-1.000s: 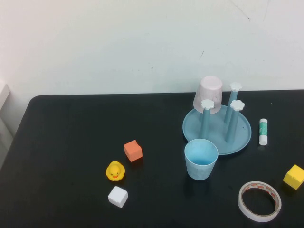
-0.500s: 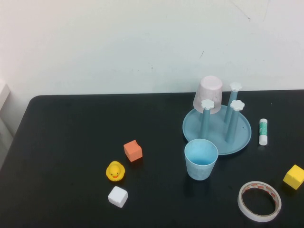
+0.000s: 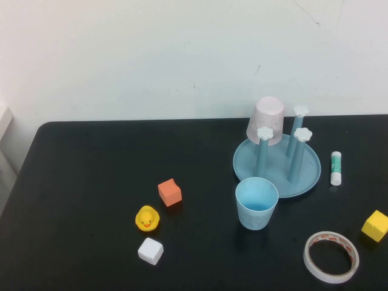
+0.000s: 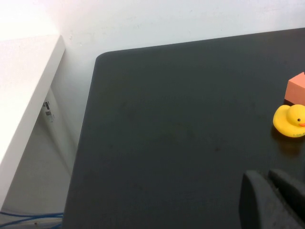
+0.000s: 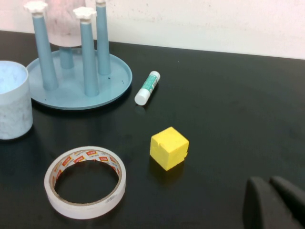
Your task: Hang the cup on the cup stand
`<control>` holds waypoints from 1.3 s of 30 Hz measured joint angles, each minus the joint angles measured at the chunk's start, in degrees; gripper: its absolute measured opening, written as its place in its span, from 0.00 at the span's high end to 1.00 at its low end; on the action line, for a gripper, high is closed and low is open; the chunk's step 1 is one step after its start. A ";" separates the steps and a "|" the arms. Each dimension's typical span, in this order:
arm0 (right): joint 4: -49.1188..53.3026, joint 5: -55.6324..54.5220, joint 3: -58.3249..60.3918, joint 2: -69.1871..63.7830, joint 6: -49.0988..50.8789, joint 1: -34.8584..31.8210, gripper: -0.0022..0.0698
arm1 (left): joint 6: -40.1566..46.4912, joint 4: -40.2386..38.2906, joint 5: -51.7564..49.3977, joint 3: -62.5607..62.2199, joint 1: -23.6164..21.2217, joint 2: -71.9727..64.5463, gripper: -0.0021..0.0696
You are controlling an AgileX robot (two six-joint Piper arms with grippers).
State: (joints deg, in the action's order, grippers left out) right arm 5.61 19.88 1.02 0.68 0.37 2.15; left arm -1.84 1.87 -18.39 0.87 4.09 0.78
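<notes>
The cup (image 3: 257,203) stands upright, mouth up, on the black table (image 3: 91,182), just in front of the cup stand (image 3: 277,162) and well apart from either set of fingers, so nothing has hold of it yet. A pink cup (image 3: 266,120) already sits upside down over a back peg, leaving three capped pegs free. The right gripper (image 5: 274,202) hangs well above the table off to the side with its fingers pressed together and empty; between it and the cup lie a yellow block (image 5: 168,147), a roll of tape (image 5: 86,181) and a glue stick (image 5: 147,88), any of which a low sweep could knock. The left gripper (image 4: 271,200) is likewise closed on nothing, with a rubber duck (image 4: 289,121) and an orange block (image 4: 296,88) just ahead of it. The likely troubles: the smooth tapered cup tipping or squirting out if pinched off centre, and, once turned over, its rim catching a flower cap or bumping the pink cup and rocking the stand
</notes>
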 joint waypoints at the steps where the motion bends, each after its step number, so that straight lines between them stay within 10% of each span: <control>1: 0.00 0.00 0.00 0.00 0.00 0.00 0.97 | 0.00 0.00 0.00 0.00 0.00 0.00 0.97; 11: 0.00 -4.18 0.48 0.00 0.00 0.00 0.97 | 0.00 0.34 9.42 0.23 0.00 0.00 0.97; 22: 0.00 -37.09 0.54 0.00 0.00 0.00 0.97 | 0.00 0.45 35.97 0.23 0.00 0.00 0.97; 39: -1.09 -50.73 0.54 0.00 -2.46 0.00 0.97 | -4.48 0.66 43.06 0.12 0.00 0.00 0.97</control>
State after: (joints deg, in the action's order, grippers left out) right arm 4.51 -30.85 1.57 0.68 -2.09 2.15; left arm -6.33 2.53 24.67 0.99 4.09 0.78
